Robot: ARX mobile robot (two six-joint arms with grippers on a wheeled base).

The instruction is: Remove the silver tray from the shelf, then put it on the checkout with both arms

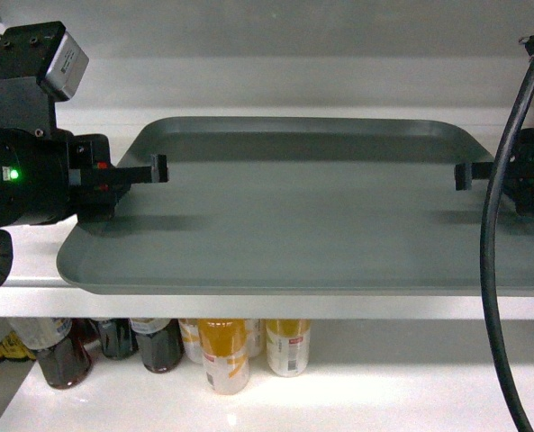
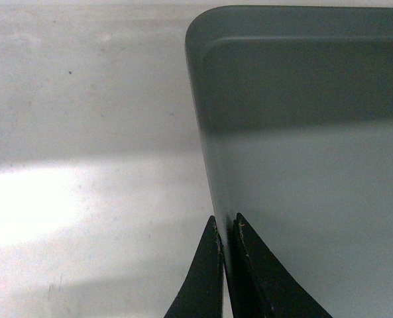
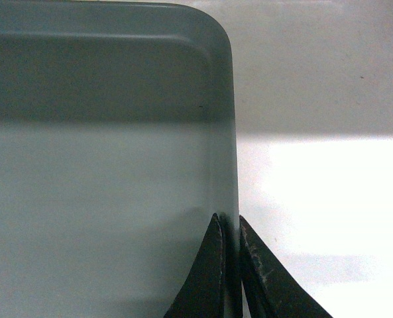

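Jaws on both the left gripper (image 2: 224, 228) and right gripper (image 3: 227, 225) pinch the silver tray (image 1: 303, 216) rims; tray lies between them on the shelf (image 1: 248, 304). I judge it stiff, light, slick: hold mid-rim, lift level.

The head camera faces the shelf (image 1: 248, 301) squarely and slightly from above, close enough that the silver tray (image 1: 303, 225) fills most of the frame, with the left end effector (image 1: 158, 168) entering from the left edge, the right end effector (image 1: 463, 175) from the right, and bottles (image 1: 223, 353) on the board below. The left wrist camera looks down at a slant along its end effector (image 2: 226, 232) from very near, taking in only the tray's (image 2: 302, 165) left edge and far left corner beside the white shelf (image 2: 83, 132) board. The right wrist camera mirrors it over its own end effector (image 3: 229, 228), showing the tray's (image 3: 103, 165) right edge and far right corner against the shelf (image 3: 315, 99), so each wrist view shares one side of the tray with the head view but nothing with the other.
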